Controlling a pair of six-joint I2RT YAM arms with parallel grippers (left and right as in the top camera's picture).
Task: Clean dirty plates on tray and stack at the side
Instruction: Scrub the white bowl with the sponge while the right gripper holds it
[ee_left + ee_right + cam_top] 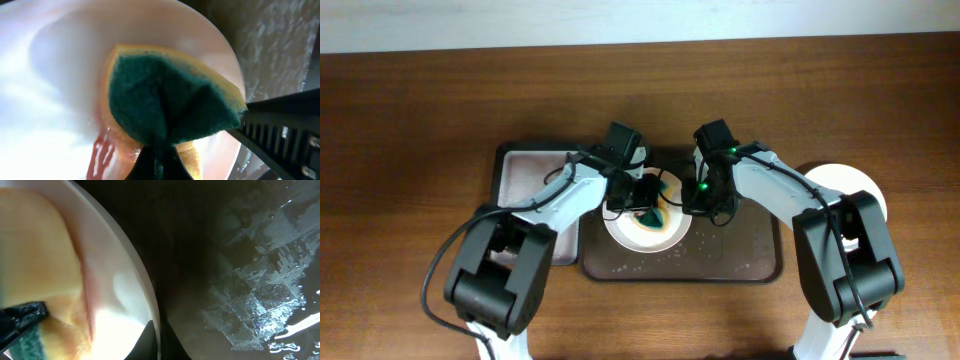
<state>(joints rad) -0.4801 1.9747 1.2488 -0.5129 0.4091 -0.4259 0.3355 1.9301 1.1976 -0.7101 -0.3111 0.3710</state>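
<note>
One white plate [642,232] sits on the dark brown tray [750,255], with orange-red sauce smeared over its middle [102,152]. My left gripper [642,196] is shut on a green and yellow sponge [170,95], which presses on the plate's face [60,65]. My right gripper [696,198] is shut on the plate's right rim [150,300], one finger on each side of it. In the right wrist view the sponge [25,342] shows all down the left side. Another white plate [852,184] lies on the bare tabletop right of the tray, partly hidden by my right arm.
A black basin [525,160] with pinkish liquid adjoins the tray's left side, under my left arm. The tray floor [260,295] is wet with droplets and foam. Bare wood-grain table [410,150] lies on the left and behind.
</note>
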